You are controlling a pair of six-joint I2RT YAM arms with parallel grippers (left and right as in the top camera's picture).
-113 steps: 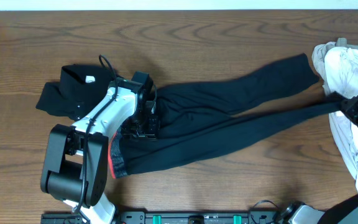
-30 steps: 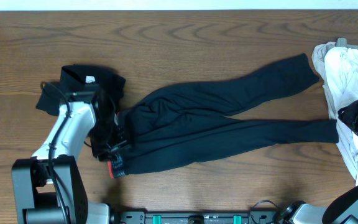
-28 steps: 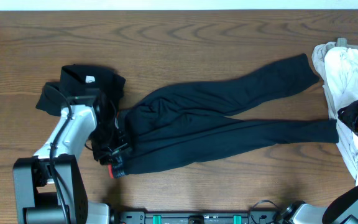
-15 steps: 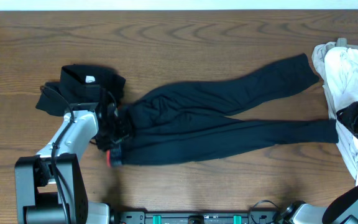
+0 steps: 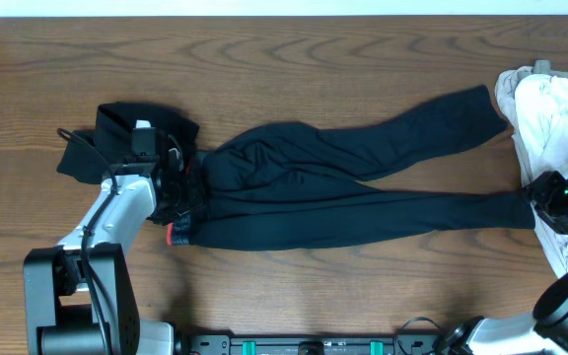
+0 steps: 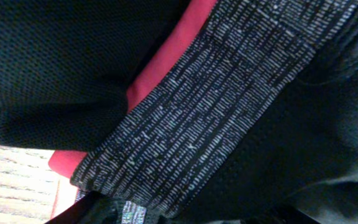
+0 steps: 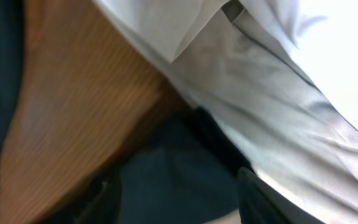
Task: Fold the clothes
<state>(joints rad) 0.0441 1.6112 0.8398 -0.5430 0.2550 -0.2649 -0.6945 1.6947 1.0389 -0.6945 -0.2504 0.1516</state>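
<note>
The left gripper [image 5: 186,189] is buried in dark cloth at the waist end of the long navy-black soft trousers [image 5: 363,187]; from overhead its fingertips are hidden, and the left wrist view is filled by fabric, so I cannot tell whether it pinches the cloth or merely rests in it; only dark, blurred shapes show at that view's lower edge. The right gripper [image 5: 545,194] sits at the far end of the lower trouser leg, partly cut off by the frame edge; in the right wrist view two blurred dark fingers [image 7: 107,196] stand apart with dark cloth between them, but whether they press on it cannot be made out.

The trousers lie lengthwise across the brown wooden table [image 5: 294,59], waist to the left, both legs running right; the upper leg angles up and away, the lower lies nearly straight; the seat is rumpled. The grey knit waistband with orange-red lining [image 6: 216,106] is turned partly outward; a red sliver shows from overhead.

A black collared shirt [image 5: 116,138] with a small white label [image 5: 143,125] lies bunched just beside the waist; crumpled white and beige garments [image 5: 550,108] sit at the right edge, touching the leg ends.
</note>
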